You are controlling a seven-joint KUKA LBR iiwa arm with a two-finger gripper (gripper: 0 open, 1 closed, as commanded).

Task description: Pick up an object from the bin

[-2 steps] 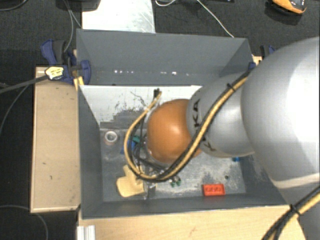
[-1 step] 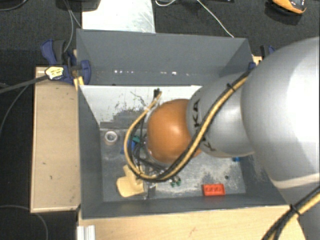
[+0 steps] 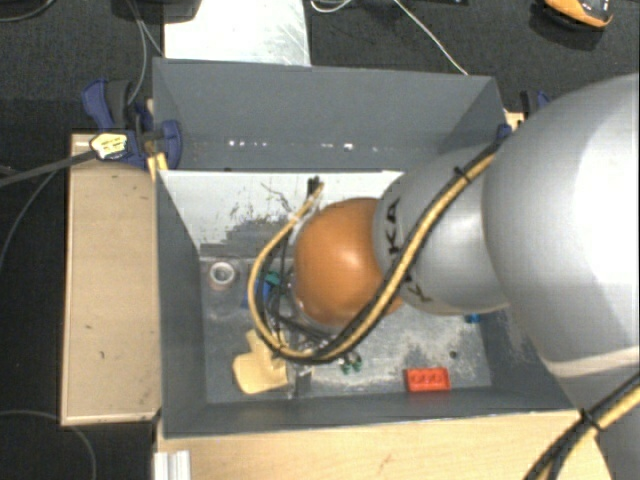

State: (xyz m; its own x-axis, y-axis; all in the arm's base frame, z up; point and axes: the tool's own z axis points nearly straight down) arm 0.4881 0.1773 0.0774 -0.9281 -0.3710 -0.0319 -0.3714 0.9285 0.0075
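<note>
The arm (image 3: 450, 258) is low in the bin (image 3: 185, 298), and its orange wrist cover (image 3: 335, 258) hides the jaws; open or closed, I cannot tell. Nearest lies a pale yellow lump (image 3: 255, 373), hard against the near wall at the left. That wall is the danger: a grab here may scrape metal or shove the lump aside. A silver ring (image 3: 221, 272) sits farther left, green bits (image 3: 350, 365) just beside the wrist, and a red block (image 3: 427, 379) well off right.

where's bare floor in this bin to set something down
Bare: the left strip between the small silver metal ring and the cream crumpled lump; the front corner right of the flat red block. Crowded under the orange-covered wrist.
</note>
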